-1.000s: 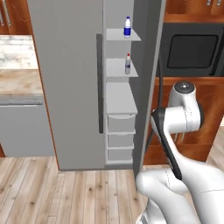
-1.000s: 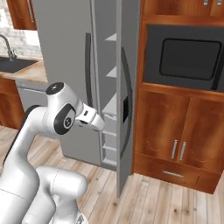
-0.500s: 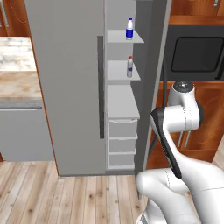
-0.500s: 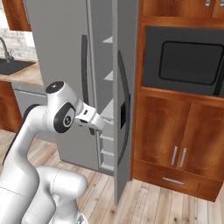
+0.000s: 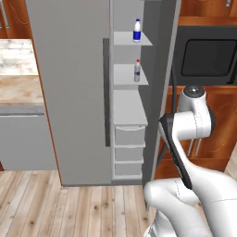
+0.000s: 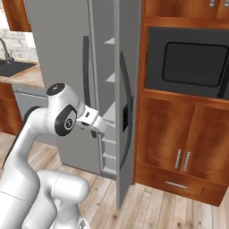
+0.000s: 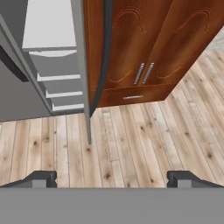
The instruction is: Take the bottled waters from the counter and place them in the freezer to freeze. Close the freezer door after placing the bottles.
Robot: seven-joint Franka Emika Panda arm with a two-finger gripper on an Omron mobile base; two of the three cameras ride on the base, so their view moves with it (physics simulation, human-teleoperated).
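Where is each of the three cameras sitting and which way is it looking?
Left base view: behind-left of the arm, facing the open freezer and both bottles.
Right base view: behind-right, facing the freezer door edge-on, microwave beside; arm lower left.
Hand view: on the hand, tilted floorward; open gripper at the bottom.
All share the freezer drawers.

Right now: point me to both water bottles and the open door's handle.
blue-capped bottle (image 5: 137,30), left base view, on its blue label, top shelf.
red-capped bottle (image 5: 137,71), left base view, on its clear body, next shelf down.
door handle (image 6: 128,107), right base view, mid-length of the dark curved bar.
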